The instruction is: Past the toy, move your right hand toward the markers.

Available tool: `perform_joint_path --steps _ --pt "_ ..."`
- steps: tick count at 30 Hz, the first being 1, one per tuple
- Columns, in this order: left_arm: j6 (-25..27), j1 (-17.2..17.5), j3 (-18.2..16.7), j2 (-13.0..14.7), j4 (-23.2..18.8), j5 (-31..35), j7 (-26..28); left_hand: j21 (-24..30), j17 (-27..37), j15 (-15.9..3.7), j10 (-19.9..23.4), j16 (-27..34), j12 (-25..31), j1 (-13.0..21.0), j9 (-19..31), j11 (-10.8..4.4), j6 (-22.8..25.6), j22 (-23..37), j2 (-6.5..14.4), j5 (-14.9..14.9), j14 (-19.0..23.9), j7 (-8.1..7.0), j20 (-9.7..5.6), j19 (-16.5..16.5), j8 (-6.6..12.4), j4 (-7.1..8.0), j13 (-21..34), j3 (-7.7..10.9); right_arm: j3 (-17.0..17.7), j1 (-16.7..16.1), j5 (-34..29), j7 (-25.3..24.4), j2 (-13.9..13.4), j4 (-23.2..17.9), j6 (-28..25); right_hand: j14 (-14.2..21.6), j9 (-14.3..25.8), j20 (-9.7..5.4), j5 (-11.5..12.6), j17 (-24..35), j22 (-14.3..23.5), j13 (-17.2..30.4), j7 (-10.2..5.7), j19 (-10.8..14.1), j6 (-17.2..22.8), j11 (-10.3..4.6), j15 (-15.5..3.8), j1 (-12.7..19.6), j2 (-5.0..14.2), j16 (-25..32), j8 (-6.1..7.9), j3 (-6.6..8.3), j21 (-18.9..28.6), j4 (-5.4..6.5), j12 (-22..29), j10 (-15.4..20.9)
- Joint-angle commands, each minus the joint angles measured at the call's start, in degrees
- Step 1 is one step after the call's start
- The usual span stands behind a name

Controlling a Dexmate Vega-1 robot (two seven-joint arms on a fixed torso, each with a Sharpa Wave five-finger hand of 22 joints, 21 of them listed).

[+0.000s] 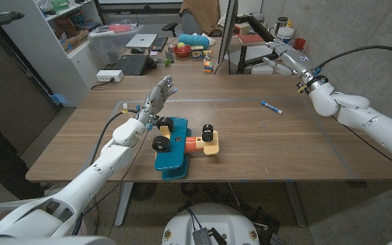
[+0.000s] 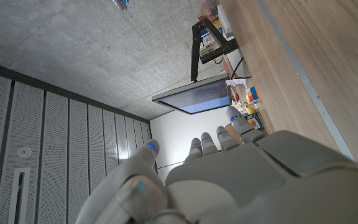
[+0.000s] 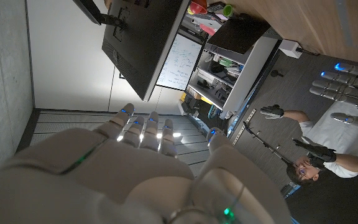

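Head view is showing the right hand (image 1: 286, 57) hanging empty, fingers spread, above the table's (image 1: 305, 146) far right edge. The blue marker (image 1: 271, 107) is lying nearer the robot than the hand, the toy (image 1: 181, 143) farther left. Lowering gently toward the marker looks wisest.

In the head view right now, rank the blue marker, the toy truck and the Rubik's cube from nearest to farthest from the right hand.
1. Blue marker: on the table, just in front of the right hand, toward the robot.
2. Rubik's cube: beyond the table's far edge, toward the robot's left.
3. Toy truck: at the table's near middle, beside the left hand.
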Motion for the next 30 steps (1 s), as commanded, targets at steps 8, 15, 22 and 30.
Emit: perform_joint_path --steps 8,15,22,30 --pt "-0.56 0.28 0.05 0.05 -0.4 0.14 -0.11 -0.36 0.02 -1.85 0.13 -0.03 0.22 -0.67 0.17 0.17 0.08 0.19 2.57 0.29 0.12 -0.1 -2.14 0.15 0.3 0.0 0.16 0.59 -1.37 1.27 -1.14 2.74 0.58 0.88 -2.08 0.28 0.13 -1.11 0.02 0.04 0.15 0.34 -0.23 0.47 0.88 -0.17 -0.32 0.7 -0.17 0.24 0.04 -0.09 -0.23 -0.47 0.08 0.54" --pt "-0.56 -0.06 0.24 -0.04 -0.29 0.17 -0.5 -0.45 0.02 -1.84 0.12 -0.03 0.21 -0.7 0.17 0.22 0.08 0.2 2.55 0.3 0.14 -0.1 -2.15 0.18 0.3 0.0 0.16 0.6 -2.05 1.68 -1.41 2.74 0.67 1.75 -2.53 0.19 0.14 -0.16 -0.04 0.09 0.16 0.35 -0.4 0.47 0.89 -0.17 -0.35 0.51 -0.33 0.18 -0.01 -0.4 -0.36 -0.46 0.0 0.49" --pt "-0.84 -0.56 0.34 -0.35 0.38 0.0 -1.11 -0.53 0.02 -1.79 0.09 -0.04 0.2 -0.73 0.17 0.18 0.06 0.2 2.53 0.3 0.14 -0.05 -2.09 0.2 0.29 0.0 0.16 0.6 -2.91 1.93 -1.69 2.83 0.59 2.71 -2.42 0.2 0.15 -0.16 -0.03 0.09 0.17 0.35 -0.39 0.4 0.94 -0.13 -0.31 0.48 -0.3 0.17 -0.01 -0.48 -0.45 -0.47 0.01 0.57" --pt "-0.82 -0.83 0.44 -0.5 0.87 -0.23 -1.64 -0.64 0.02 -1.81 0.13 -0.04 0.22 -0.78 0.17 0.28 0.1 0.2 2.52 0.31 0.15 -0.05 -2.12 0.26 0.3 0.0 0.16 0.62 -3.38 2.11 -1.78 2.7 0.43 2.95 -2.67 0.31 0.16 -0.25 -0.02 0.09 0.18 0.35 -0.38 0.46 0.82 -0.16 -0.39 0.47 -0.23 0.19 -0.09 -0.58 -0.53 -0.51 -0.02 0.59"
